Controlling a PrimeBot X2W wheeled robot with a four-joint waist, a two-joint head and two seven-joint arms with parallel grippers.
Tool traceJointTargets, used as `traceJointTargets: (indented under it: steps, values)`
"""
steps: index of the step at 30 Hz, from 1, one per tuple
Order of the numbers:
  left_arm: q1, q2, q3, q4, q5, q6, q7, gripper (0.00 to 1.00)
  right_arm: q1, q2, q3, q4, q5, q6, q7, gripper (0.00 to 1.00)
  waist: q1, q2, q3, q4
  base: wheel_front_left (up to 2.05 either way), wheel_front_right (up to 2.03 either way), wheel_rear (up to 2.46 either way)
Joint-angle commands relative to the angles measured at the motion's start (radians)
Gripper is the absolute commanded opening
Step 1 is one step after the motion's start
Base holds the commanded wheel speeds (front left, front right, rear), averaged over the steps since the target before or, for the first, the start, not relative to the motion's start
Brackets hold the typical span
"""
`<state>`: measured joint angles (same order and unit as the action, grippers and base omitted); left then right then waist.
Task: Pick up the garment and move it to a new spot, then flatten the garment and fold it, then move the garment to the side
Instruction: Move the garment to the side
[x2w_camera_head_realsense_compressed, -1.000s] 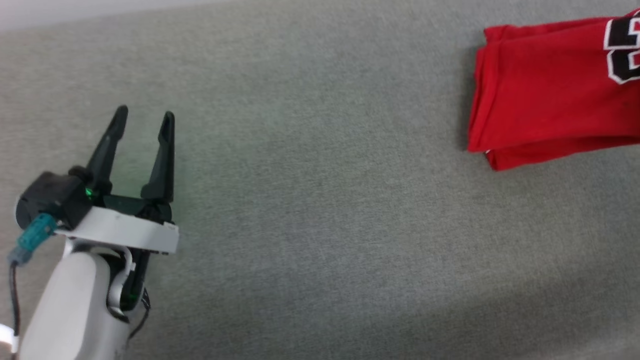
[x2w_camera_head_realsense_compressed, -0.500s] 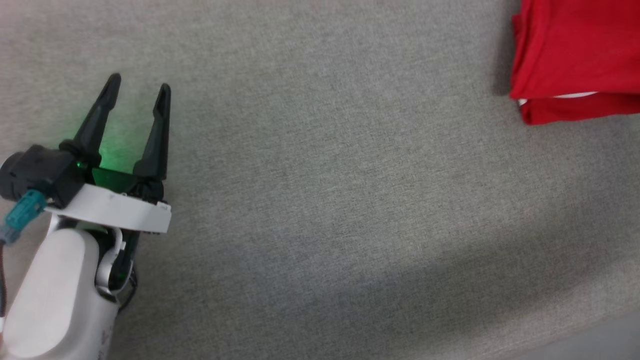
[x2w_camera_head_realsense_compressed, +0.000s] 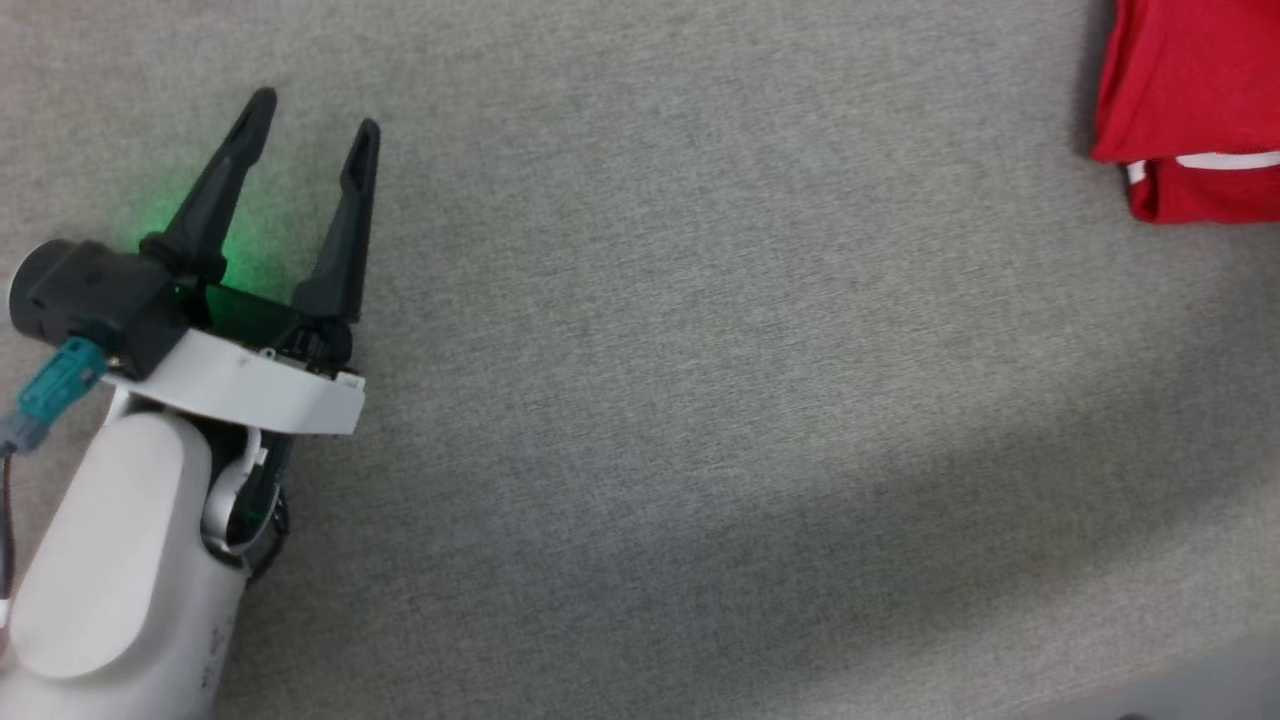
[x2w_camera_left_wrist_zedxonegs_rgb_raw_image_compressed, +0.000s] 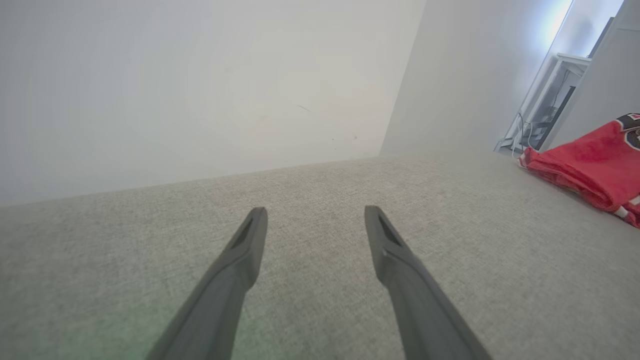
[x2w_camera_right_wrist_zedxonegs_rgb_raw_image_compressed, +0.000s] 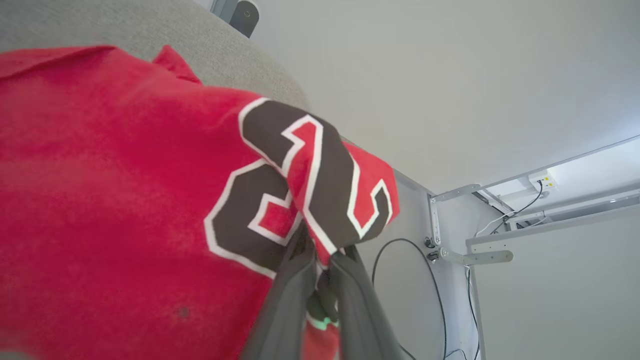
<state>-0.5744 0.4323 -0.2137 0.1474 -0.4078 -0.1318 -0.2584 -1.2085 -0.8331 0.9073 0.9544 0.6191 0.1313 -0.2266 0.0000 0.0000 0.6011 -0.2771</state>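
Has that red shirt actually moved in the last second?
Yes, at least the part pinched in the right pincer, which has moved. The garment sits further right and higher in the head view, but the grey surface's edge has come into view too, so the camera itself shifted.

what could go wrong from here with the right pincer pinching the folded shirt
1. The right pincer is shut on one small pinch of the garment at its number print; pulling from that single point may undo the folds or let the cloth slip out.
2. The left pincer hangs open far across the grey surface, so nothing supports the garment's other end, which may drag and bunch.
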Motion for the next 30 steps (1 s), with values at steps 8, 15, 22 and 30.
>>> traceJointTargets:
  steps: [8,15,22,30]
  values:
    - [-0.004,0.011,-0.004,0.038,-0.006,0.003,0.003,1.00,-0.034,0.063,0.025,0.112,0.028,-0.001,-0.007,0.04,0.0000,0.0000,0.022,0.036,0.00,0.00,0.00]
    - [0.005,0.001,-0.010,0.051,-0.014,0.003,0.002,1.00,-0.057,0.074,0.042,0.176,0.030,-0.001,-0.003,1.00,0.0000,0.0000,-0.007,0.044,0.00,0.00,0.00]
    - [0.025,-0.025,-0.015,0.063,-0.022,0.002,-0.002,1.00,-0.054,0.074,0.053,0.197,0.055,-0.001,-0.005,1.00,0.0000,0.0000,-0.079,0.055,0.00,0.00,0.00]
    - [0.081,-0.042,0.029,0.065,-0.024,0.002,-0.004,1.00,-0.021,0.074,0.045,0.176,0.093,-0.001,-0.029,1.00,0.0000,0.0000,-0.185,0.075,0.00,0.00,0.00]
